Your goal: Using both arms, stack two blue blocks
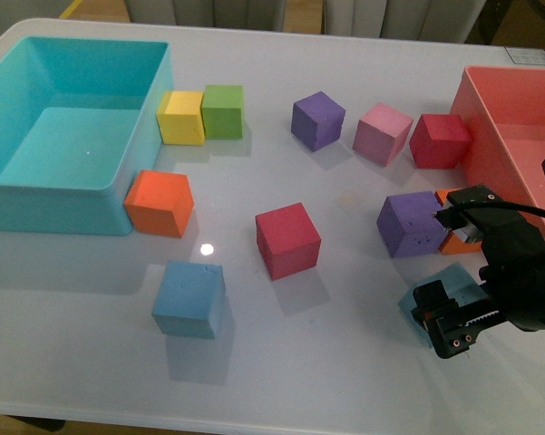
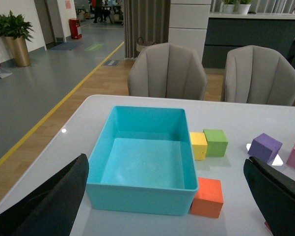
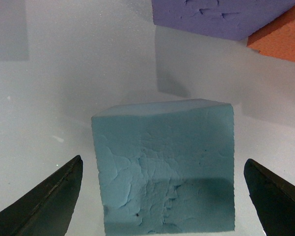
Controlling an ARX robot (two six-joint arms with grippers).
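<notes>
One blue block sits alone on the white table at the front left. The other blue block lies at the front right, partly covered by my right gripper. That gripper is open and straddles the block. In the right wrist view this block fills the space between the two black fingertips, with a gap on each side. My left gripper is open and holds nothing. It hangs high in front of the turquoise bin. The left arm is out of the front view.
A turquoise bin stands at the far left and a salmon bin at the far right. A purple cube and an orange one lie just beyond the right gripper. Red, orange, yellow, green, purple and pink cubes are scattered between.
</notes>
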